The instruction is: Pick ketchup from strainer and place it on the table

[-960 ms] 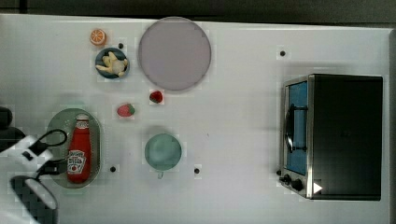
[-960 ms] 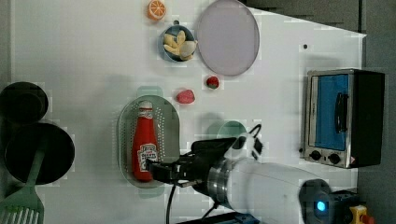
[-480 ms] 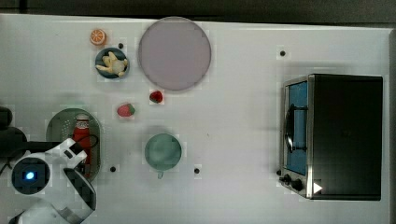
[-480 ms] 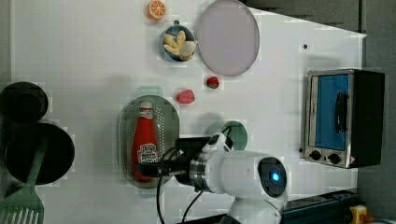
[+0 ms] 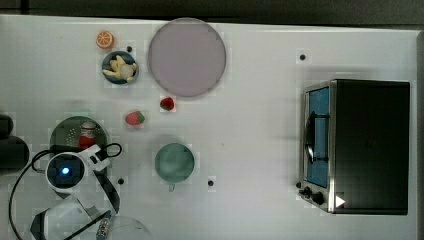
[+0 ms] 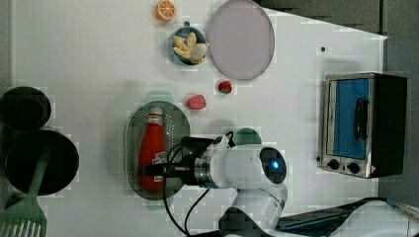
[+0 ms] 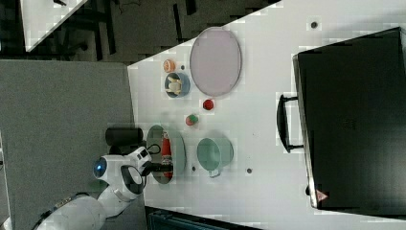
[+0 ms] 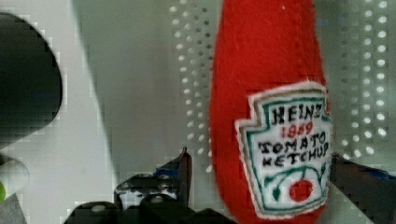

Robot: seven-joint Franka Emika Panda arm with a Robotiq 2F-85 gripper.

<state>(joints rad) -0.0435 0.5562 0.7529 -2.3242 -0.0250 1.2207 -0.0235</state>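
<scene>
The ketchup [image 6: 152, 143], a red bottle with a white cap, lies lengthwise in the pale green strainer [image 6: 132, 129] on the white table [image 5: 250, 125]. In the top view only its cap end [image 5: 88, 134] shows beyond the arm's wrist, inside the strainer [image 5: 62, 131]. My gripper [image 6: 151, 170] hangs low over the bottle's base end. The wrist view shows the ketchup [image 8: 266, 84] label up, with one dark finger on each side of its lower body. The gripper [image 8: 261, 186] is open and the bottle rests on the perforated strainer floor [image 8: 196, 93].
A teal cup [image 5: 174, 162] stands to the top view's right of the strainer. Two strawberries [image 5: 134, 118], a bowl of chips [image 5: 119, 67], an orange slice [image 5: 105, 39] and a lilac plate [image 5: 186, 56] lie beyond. A toaster oven [image 5: 360, 145] is far right. Dark pots [image 6: 29, 148] sit beside the strainer.
The arm has swung in over the strainer and turned its wrist, now covering the bottle's lower half in the top view. The ketchup has not moved. The gripper stays open.
</scene>
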